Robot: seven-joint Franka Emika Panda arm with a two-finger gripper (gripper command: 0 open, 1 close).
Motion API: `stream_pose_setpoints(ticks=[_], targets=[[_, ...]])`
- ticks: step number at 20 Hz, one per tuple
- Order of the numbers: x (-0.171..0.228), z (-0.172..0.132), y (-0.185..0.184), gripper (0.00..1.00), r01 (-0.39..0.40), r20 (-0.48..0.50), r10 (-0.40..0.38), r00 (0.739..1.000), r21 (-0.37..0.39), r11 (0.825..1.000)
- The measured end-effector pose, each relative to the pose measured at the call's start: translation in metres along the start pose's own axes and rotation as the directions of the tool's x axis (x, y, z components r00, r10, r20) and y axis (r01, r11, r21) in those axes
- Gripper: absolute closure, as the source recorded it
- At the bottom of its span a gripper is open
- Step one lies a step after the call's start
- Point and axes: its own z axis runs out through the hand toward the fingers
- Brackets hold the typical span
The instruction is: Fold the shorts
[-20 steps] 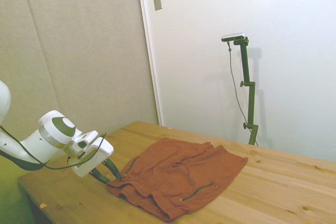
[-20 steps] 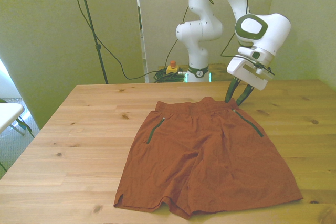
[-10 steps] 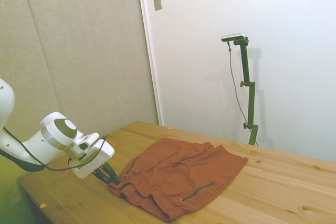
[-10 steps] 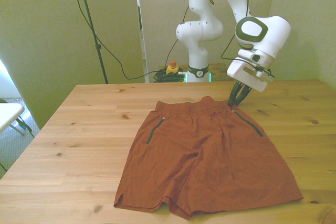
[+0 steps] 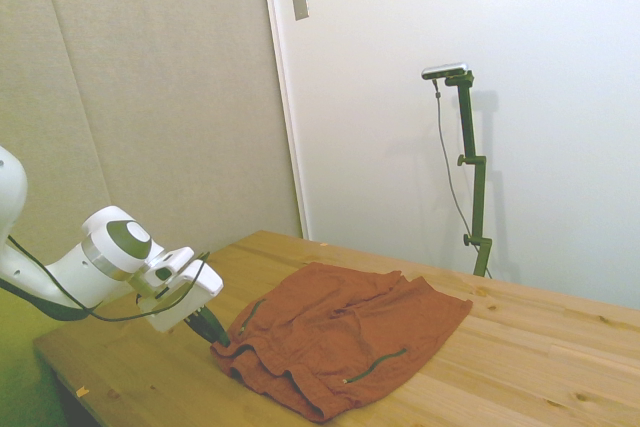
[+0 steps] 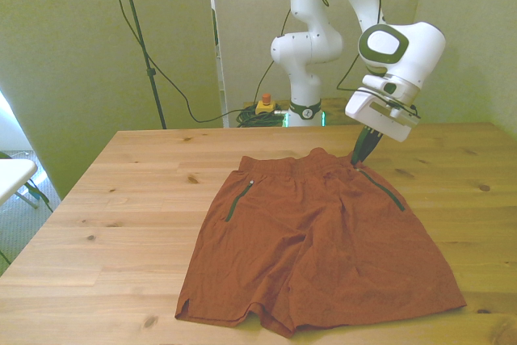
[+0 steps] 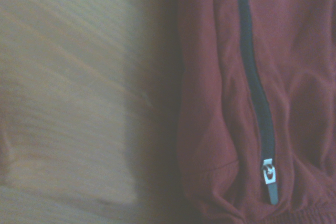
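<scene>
The rust-brown shorts lie spread flat on the wooden table, waistband toward the far edge and legs toward the near edge. In the side view the shorts look wrinkled. My gripper is down at the waistband corner on the front view's right, beside the dark green pocket trim. Its fingers are pressed together on the fabric edge, and the gripper also shows at that corner from the side. The wrist view shows the shorts close up, with a dark zipper and silver pull next to bare wood.
Bare tabletop lies on both sides of the shorts. A red and yellow stop button sits behind the table's far edge, by the robot base. A tripod pole with cables stands at the front view's left.
The fingers stood apart over the waistband corner a second ago. They have since shut on the fabric, and the gripper has shifted very slightly sideways.
</scene>
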Motion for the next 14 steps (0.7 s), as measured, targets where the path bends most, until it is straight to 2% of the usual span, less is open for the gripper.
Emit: stream_pose_setpoints(ticks=[6, 10, 14], targets=[[0.043, -0.043, 0.056, 1.00, -0.115, -0.034, 0.117, 0.993, 0.049, 0.992], [0.080, -0.036, 0.103, 1.00, -0.202, -0.040, 0.203, 0.978, 0.025, 0.979], [0.113, -0.025, 0.141, 1.00, -0.256, -0.055, 0.255, 0.965, -0.003, 0.967]])
